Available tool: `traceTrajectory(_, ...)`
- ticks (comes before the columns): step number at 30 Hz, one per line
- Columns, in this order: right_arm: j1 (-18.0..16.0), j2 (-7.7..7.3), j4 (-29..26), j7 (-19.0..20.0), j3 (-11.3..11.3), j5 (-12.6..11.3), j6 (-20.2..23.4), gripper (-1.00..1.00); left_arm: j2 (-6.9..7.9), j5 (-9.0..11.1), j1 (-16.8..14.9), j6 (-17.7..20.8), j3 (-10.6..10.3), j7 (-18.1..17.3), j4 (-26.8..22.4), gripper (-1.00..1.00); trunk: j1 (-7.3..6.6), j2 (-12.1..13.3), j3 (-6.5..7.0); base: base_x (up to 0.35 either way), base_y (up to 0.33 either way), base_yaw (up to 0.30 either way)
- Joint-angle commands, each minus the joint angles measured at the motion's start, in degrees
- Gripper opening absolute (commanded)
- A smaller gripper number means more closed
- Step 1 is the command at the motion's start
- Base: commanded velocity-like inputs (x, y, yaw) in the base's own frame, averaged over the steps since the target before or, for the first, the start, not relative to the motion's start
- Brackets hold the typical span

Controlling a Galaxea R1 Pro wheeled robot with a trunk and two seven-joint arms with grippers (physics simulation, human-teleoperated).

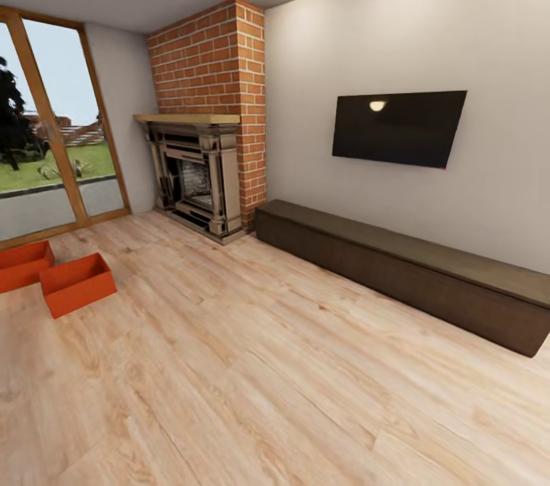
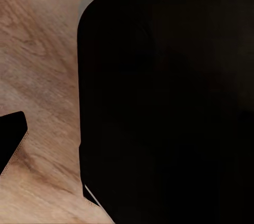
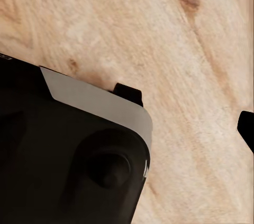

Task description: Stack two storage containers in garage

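Jaws cannot be judged on either arm: each wrist view shows a dark, rounded part of the robot's own body over light wood-plank floor [image 2: 37, 49], with only a black fragment at the picture's edge, so whether they are parted or clenched cannot be told. Nothing is seen held.

From the head view, a living room is shown. The two storage containers, orange-red open-topped bins, rest on the plank floor at the far left, near the wood-framed glass doors [image 1: 46, 134]. The nearer container [image 1: 77, 284] is seen whole; the farther container [image 1: 23, 264] is cut off by the picture's edge. They sit just beside each other, and whether they touch cannot be told. A brick fireplace [image 1: 200, 180] stands in the corner beyond them. A long, low dark cabinet [image 1: 412, 272] runs along the right wall beneath a wall-mounted television [image 1: 399, 127].

Judged from this, neither container has been picked up yet, and the whole carry is still ahead. The bins lie off to one side, so an approach made at an angle could nudge one bin into the other or toward the glass doors. A low grasp on a thin wall could slip or tip the bin. The base could also clip the fireplace hearth if the turn is cut close.
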Motion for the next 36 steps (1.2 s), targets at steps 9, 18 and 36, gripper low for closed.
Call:
traceTrajectory(9,-0.04,0.12,0.11,-0.11,0.55,-0.25,-0.28,1.0,0.01,0.11,-0.02,-0.1,0.04,0.02,0.0,1.0,0.03,-0.02,-0.06,0.322,0.0,0.0)
traceTrajectory(18,-0.04,0.12,0.11,-0.19,0.61,-0.26,-0.31,1.0,0.0,0.11,-0.02,-0.1,0.04,0.02,0.0,1.0,0.03,-0.02,-0.06,0.322,0.0,0.182)
traceTrajectory(36,-0.04,0.12,0.11,-0.2,0.61,-0.32,-0.31,1.0,-0.01,0.11,-0.02,-0.1,0.04,0.02,-0.04,1.0,0.03,-0.02,-0.06,0.322,0.0,0.269)
